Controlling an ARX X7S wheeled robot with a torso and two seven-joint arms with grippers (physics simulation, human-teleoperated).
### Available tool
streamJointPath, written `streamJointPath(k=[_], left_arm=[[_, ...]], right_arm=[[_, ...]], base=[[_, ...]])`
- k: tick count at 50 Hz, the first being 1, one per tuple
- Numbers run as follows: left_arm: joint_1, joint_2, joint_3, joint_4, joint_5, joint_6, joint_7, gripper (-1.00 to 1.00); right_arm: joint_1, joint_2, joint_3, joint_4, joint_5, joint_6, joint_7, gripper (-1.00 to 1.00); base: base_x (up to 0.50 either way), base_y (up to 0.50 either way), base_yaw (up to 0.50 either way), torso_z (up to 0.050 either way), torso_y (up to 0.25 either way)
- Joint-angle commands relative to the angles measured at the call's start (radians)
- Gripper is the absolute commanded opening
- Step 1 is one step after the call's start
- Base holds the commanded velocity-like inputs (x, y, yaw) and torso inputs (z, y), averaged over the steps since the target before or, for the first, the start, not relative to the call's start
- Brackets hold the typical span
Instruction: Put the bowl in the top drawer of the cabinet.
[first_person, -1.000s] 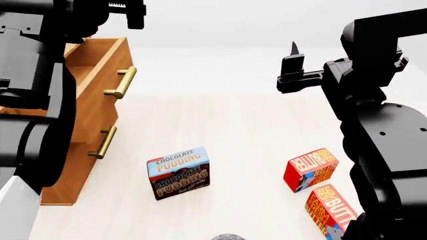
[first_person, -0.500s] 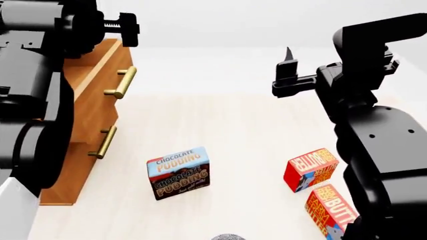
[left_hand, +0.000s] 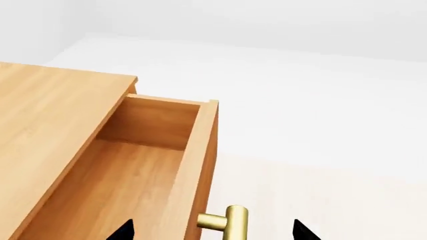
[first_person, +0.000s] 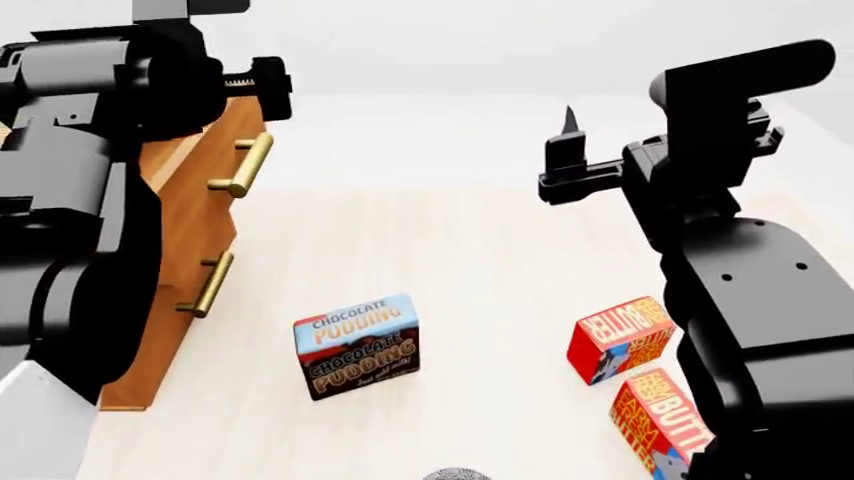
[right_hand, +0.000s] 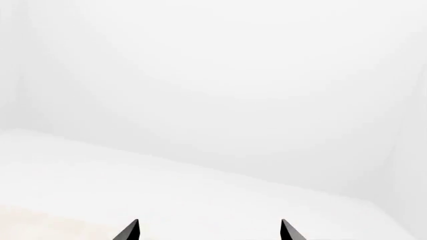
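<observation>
The left gripper (left_hand: 210, 231) hangs spread and empty above the top drawer (left_hand: 143, 170), which stands pulled out of the cabinet (first_person: 200, 225), handle (first_person: 242, 165) toward the floor boxes. Only the left wrist view shows its bare interior. The bowl (first_person: 457, 473) peeks in at the head view's bottom edge. The right gripper (right_hand: 209, 231) is also wide and empty.

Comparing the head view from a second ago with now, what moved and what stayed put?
The left arm swung further across the cabinet, now hiding most of the open top drawer; the left gripper is open at its handle. The right gripper drifted slightly left, open and empty. The pudding box, butter boxes and bowl stayed put.
</observation>
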Motion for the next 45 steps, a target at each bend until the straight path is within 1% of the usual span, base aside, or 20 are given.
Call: streamJointPath(k=[1, 27, 35, 45], left_arm=[[0.025, 0.004, -0.071, -0.001, 0.022, -0.007, -0.004, 1.0], [0.061, 0.005, -0.122, -0.001, 0.056, -0.004, -0.023, 1.0], [0.055, 0.002, -0.186, -0.001, 0.03, -0.037, 0.001, 1.0], [0.066, 0.012, -0.243, -0.001, 0.036, -0.047, 0.014, 1.0]], right_arm=[[-0.007, 0.008, -0.001, 0.003, 0.003, -0.008, 0.001, 1.0], [-0.016, 0.016, 0.005, 0.005, 0.017, -0.015, 0.002, 1.0], [-0.015, 0.018, 0.002, 0.006, 0.02, -0.016, 0.003, 1.0], [-0.016, 0.025, 0.005, -0.001, 0.027, -0.009, 0.002, 1.0]], base=[[0.0, 0.0, 0.0, 0.0, 0.0], [0.0, 0.0, 0.0, 0.0, 0.0], [0.0, 0.0, 0.0, 0.0, 0.0], [0.0, 0.0, 0.0, 0.0, 0.0]])
